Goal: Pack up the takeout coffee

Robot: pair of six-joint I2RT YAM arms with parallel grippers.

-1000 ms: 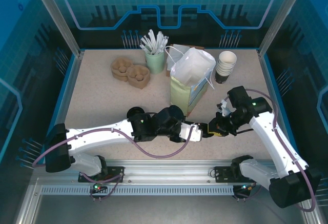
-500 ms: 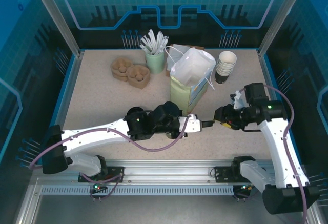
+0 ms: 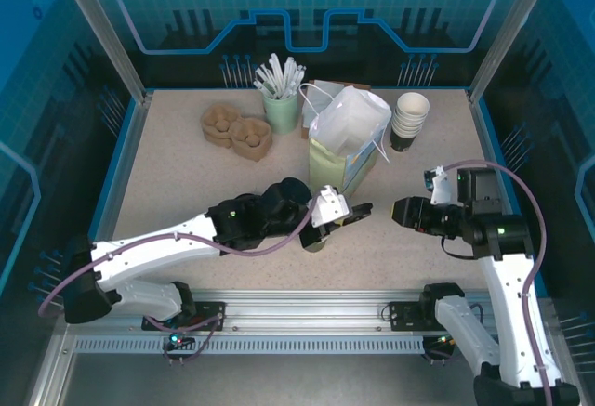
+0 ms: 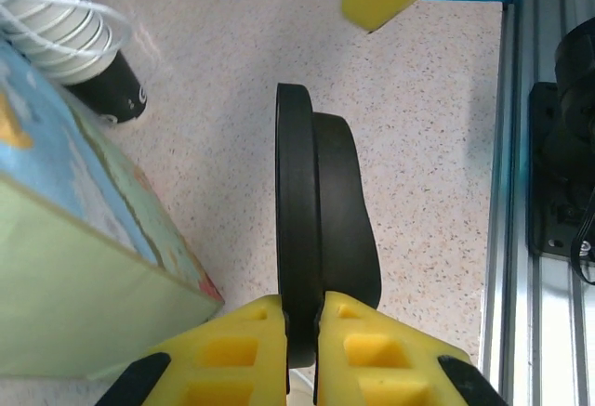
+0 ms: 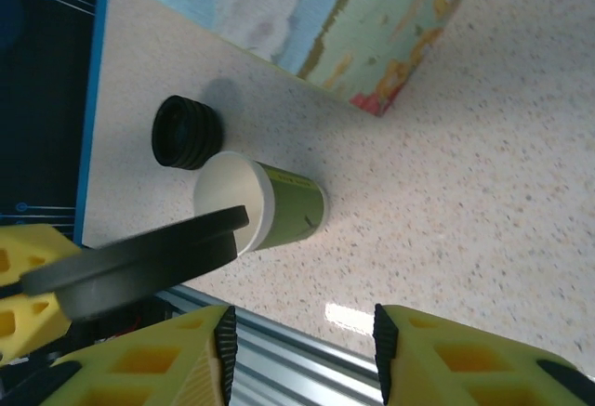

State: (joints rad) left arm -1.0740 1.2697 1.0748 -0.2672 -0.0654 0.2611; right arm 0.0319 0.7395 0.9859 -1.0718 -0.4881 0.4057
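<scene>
A black lid (image 4: 316, 229) stands edge-on between the yellow fingers of my left gripper (image 4: 302, 318), which is shut on it. From above, that left gripper (image 3: 346, 213) holds the lid (image 3: 362, 209) just in front of the paper bag (image 3: 342, 146). A green paper cup (image 5: 279, 206) with a white inside stands open-mouthed on the table, and the lid (image 5: 139, 257) hovers beside its rim. In the top view the cup (image 3: 314, 242) is partly hidden under the left wrist. My right gripper (image 5: 302, 341) is open and empty, and from above this right gripper (image 3: 402, 211) is right of the lid.
A stack of black lids (image 5: 186, 132) sits beside the cup. A stack of paper cups (image 3: 410, 118) stands right of the bag, with a green holder of sticks (image 3: 280, 104) and brown pulp trays (image 3: 237, 130) to its left. The metal rail (image 5: 307, 369) runs along the near edge.
My right gripper has opened, let go of the lid and drawn back to the right. The left gripper has carried the lid left and away from the rail, toward the bag.
</scene>
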